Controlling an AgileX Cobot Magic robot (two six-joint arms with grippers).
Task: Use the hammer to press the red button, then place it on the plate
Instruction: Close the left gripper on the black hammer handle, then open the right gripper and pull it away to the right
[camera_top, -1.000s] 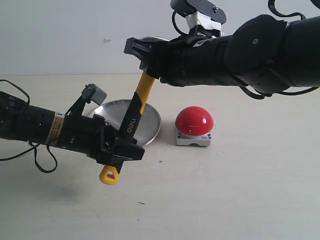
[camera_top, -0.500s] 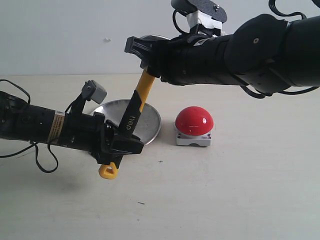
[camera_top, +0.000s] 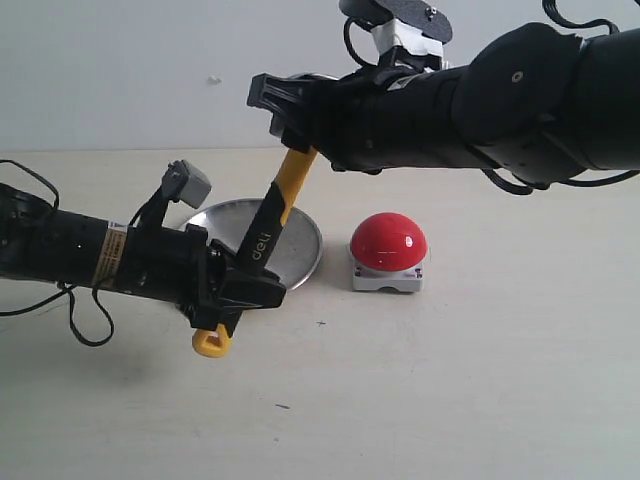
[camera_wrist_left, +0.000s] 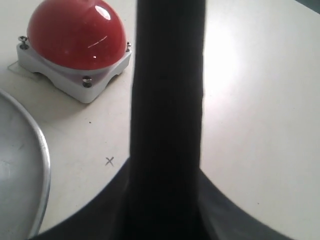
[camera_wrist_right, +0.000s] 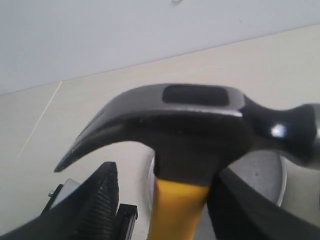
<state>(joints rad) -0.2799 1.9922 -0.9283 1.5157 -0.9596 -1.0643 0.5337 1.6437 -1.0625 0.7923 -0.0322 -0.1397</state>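
The hammer hangs tilted above the table, its yellow looped end low and its head high. My left gripper is shut on the black lower handle, which fills the left wrist view. My right gripper is open around the yellow neck just under the dark steel head. One ribbed finger stands apart from the handle; the other is close against it. The red button sits on the table right of the silver plate, which lies behind the hammer. Neither touches the hammer.
The white table runs back to a pale wall. Black cables trail from the left arm at the table's left edge. A small pencilled cross marks the table in front of the button and beside the plate rim.
My left gripper has barely moved, and the hammer's looped end has swung slightly left below it. The right gripper has stayed at the hammer's neck.
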